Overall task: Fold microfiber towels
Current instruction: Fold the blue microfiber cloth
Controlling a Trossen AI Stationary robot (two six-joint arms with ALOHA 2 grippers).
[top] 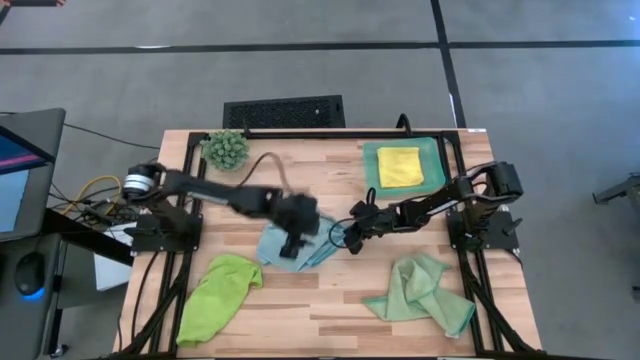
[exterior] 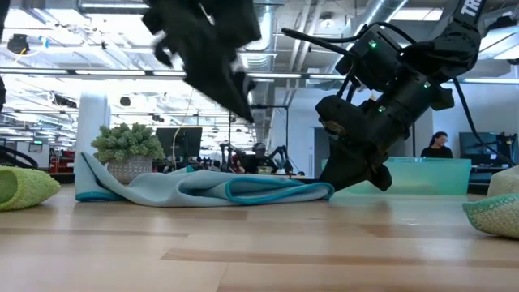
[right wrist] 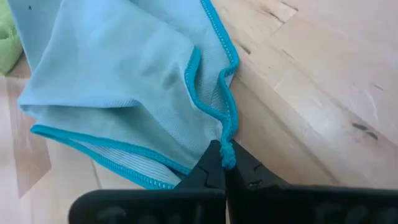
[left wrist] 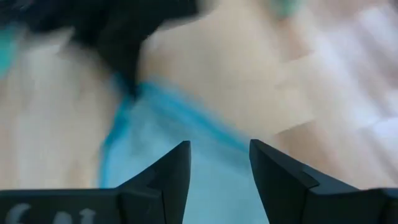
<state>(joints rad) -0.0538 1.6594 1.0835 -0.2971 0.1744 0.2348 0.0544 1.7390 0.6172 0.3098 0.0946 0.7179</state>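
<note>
The soft light blue microfiber towel (right wrist: pixel 124 87) lay half-folded at the middle of the wooden table (top: pixel 330 310). Its stitched corner was pinched in the closed jaws of the right gripper (right wrist: pixel 224 163), while the left gripper (left wrist: pixel 219 163) hung above the cloth with fingers parted. So thin a hold could be lost under a pull, and the layers could be dragged apart.

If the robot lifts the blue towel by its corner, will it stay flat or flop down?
Probably flop: the light blue towel already lies in soft folds. It looks thin, so likely light. The right gripper pinches only its edge, so the rest should dangle.
</note>
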